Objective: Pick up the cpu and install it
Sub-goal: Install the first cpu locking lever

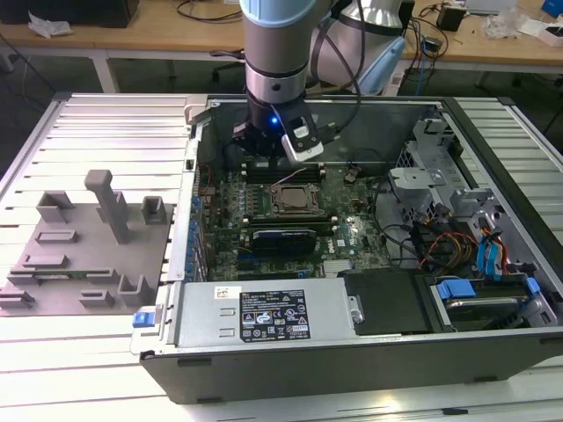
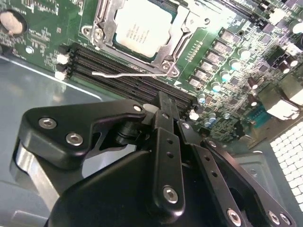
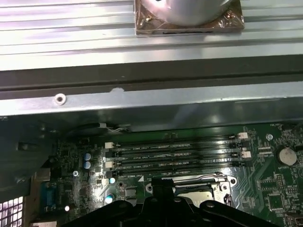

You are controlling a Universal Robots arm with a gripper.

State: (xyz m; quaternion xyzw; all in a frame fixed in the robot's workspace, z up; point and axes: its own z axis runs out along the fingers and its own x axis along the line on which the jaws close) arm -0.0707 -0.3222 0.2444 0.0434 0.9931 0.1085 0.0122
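The cpu (image 2: 137,29), a silvery-white square chip, lies flat inside the metal socket frame (image 2: 173,35) on the green motherboard (image 1: 352,220). In the exterior view the cpu (image 1: 295,200) sits in the socket at the board's middle. My gripper (image 2: 163,101) hangs over the black memory slots (image 2: 123,71) just beside the socket, its fingers together with nothing between them. A thin wire lever (image 2: 128,74) sticks up from the socket's corner. In the first wrist view the gripper (image 3: 163,185) partly covers the socket (image 3: 201,188).
The open computer case (image 1: 290,365) has a power supply (image 1: 264,312) at the front, and a drive cage (image 1: 422,171) with cables (image 1: 449,246) on the exterior view's right. Grey fixture blocks (image 1: 97,237) stand on the slatted table at the exterior view's left.
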